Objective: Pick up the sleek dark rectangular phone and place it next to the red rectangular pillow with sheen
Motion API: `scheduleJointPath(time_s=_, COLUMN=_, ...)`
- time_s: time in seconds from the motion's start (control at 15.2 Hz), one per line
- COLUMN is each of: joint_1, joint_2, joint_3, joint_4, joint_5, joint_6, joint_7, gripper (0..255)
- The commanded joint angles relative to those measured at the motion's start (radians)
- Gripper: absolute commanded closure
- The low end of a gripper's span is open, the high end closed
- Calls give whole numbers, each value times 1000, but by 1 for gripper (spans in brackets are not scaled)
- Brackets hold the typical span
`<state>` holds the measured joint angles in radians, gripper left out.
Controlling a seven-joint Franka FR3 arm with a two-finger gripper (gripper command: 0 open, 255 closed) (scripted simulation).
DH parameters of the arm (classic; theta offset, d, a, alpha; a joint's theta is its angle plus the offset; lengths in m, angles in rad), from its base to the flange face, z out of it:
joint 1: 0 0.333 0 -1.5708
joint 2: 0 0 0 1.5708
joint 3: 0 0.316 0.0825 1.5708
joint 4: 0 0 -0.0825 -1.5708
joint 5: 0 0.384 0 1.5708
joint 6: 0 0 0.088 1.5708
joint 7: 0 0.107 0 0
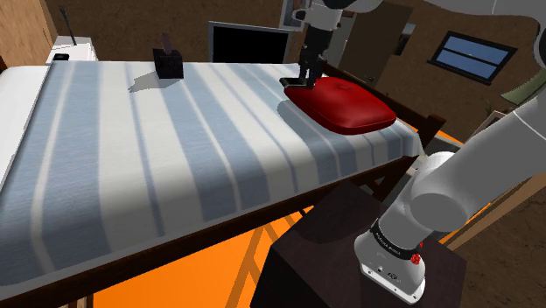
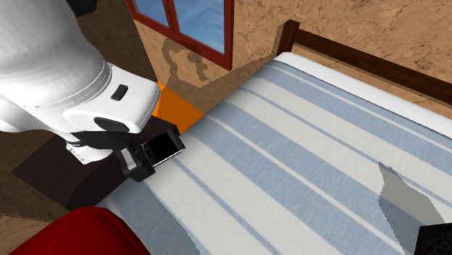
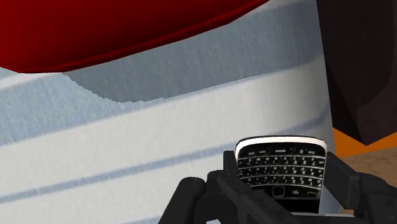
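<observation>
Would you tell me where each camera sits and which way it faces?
Shoulder view: beside the stand, looking down across the striped bed to the red pillow; shows the arm and the gripper.
Second exterior view: close by the hand, looking down over the bed; shows a white arm link and the gripper holding the phone.
Wrist view: on the hand, looking down at the bed; shows both fingers clasping the phone.
Shared: all three show bed and pillow.
</observation>
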<state>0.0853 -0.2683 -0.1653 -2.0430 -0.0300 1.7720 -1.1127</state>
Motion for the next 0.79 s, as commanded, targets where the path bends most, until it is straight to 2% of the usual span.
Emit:
scheduleJointPath(time_s=0.0, joint_1=-19, joint_2=-13, joint_3=-29, joint_4=-13, joint_5=-10, joint_6=1, joint_7=-47, gripper=255)
scheduleJointPath(time_s=0.2, joint_1=-45, joint_2=-17, joint_3=-70, joint_4=-13, joint_5=-23, joint_6=-1, joint_7=-109, gripper=255)
scheduleJointPath(time_s=0.73, joint_1=-46, joint_2=-10, joint_3=-75, joint_4=-115, joint_5=-24, joint_6=107, joint_7=-110, gripper=255)
